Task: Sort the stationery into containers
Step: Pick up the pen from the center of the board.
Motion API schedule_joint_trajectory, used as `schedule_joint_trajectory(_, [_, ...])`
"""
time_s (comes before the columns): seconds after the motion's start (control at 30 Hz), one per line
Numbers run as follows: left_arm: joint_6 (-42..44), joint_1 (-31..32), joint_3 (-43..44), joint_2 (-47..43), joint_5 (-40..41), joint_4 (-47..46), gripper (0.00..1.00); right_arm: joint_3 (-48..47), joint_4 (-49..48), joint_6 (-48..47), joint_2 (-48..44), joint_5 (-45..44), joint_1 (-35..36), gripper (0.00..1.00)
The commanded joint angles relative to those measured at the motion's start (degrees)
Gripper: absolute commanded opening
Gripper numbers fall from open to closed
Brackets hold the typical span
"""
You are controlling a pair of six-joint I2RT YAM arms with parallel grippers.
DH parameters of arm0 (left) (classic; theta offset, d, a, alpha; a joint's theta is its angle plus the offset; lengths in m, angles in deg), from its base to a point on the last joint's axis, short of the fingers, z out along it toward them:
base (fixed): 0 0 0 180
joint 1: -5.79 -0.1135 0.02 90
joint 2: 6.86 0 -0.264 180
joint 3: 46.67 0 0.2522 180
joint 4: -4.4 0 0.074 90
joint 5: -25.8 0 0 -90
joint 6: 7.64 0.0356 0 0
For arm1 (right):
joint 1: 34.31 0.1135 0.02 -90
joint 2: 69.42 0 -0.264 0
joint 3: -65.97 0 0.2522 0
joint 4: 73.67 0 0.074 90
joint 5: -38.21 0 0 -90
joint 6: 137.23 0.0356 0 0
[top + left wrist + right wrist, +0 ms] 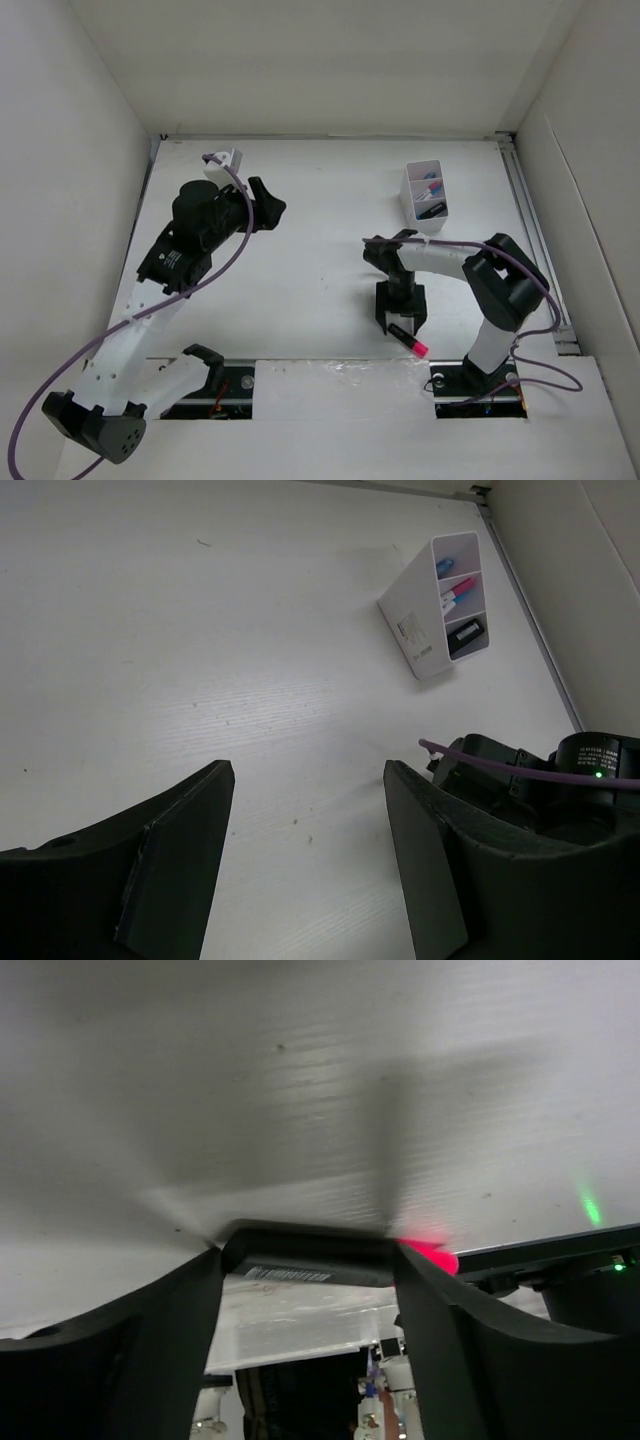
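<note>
A black marker with a pink end (407,340) lies on the white table near the front edge. My right gripper (400,318) is lowered over it with the jaws spread. In the right wrist view the marker (330,1253) lies crosswise between the tips of my right gripper (308,1265), its pink end (432,1256) past the right finger. The white divided box (427,195) stands at the back right with blue, pink and black items inside; it also shows in the left wrist view (418,620). My left gripper (266,206) (310,790) is open and empty above the bare table.
White walls enclose the table on the left, back and right. A rail (535,230) runs along the right edge. The arm bases and slots (230,385) sit at the front edge. A purple cable (215,275) hangs along the left arm.
</note>
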Motion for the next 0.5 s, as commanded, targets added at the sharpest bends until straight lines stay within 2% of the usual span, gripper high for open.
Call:
schedule_joint_trajectory(0.0, [0.8, -0.2, 1.5, -1.9, 0.9, 0.7, 0.59, 0.7, -5.4, 0.5, 1.8, 0.9, 0.4, 0.72])
schedule_joint_trajectory(0.03, [0.3, -0.2, 1.5, -1.9, 1.4, 0.7, 0.59, 0.7, -6.1, 0.5, 1.8, 1.7, 1.2, 0.68])
schedule_joint_trajectory(0.07, [0.3, -0.2, 1.5, -2.5, 1.4, 0.7, 0.59, 0.7, -6.1, 0.5, 1.8, 2.4, 1.9, 0.59])
schedule_joint_trajectory(0.1, [0.3, -0.2, 1.5, -2.5, 1.4, 0.7, 0.59, 0.7, -6.8, 0.5, 1.8, 2.4, 1.9, 0.54])
schedule_joint_trajectory(0.17, [0.3, -0.2, 1.5, -3.0, 1.4, 1.3, 0.59, 0.7, -7.8, 0.5, 1.8, 4.2, 1.9, 0.52])
schedule_joint_trajectory(0.2, [0.3, -0.2, 1.5, -3.0, 1.4, 1.3, 0.59, 0.7, -8.6, 0.5, 1.8, 4.8, 1.9, 0.43])
schedule_joint_trajectory(0.23, [0.3, -0.2, 1.5, -3.0, 1.4, 1.3, 0.59, -0.1, -8.7, 0.5, 1.8, 4.8, 1.9, 0.39])
schedule_joint_trajectory(0.33, [-0.2, -0.2, 1.5, -3.0, 1.4, 1.3, 0.59, -1.8, -9.3, 0.5, 3.1, 4.8, 1.9, 0.29])
schedule_joint_trajectory(0.47, [-0.3, -0.2, 1.5, -3.0, 1.4, 1.3, 0.59, -2.5, -9.3, 0.5, 3.6, 3.3, 1.3, 0.21])
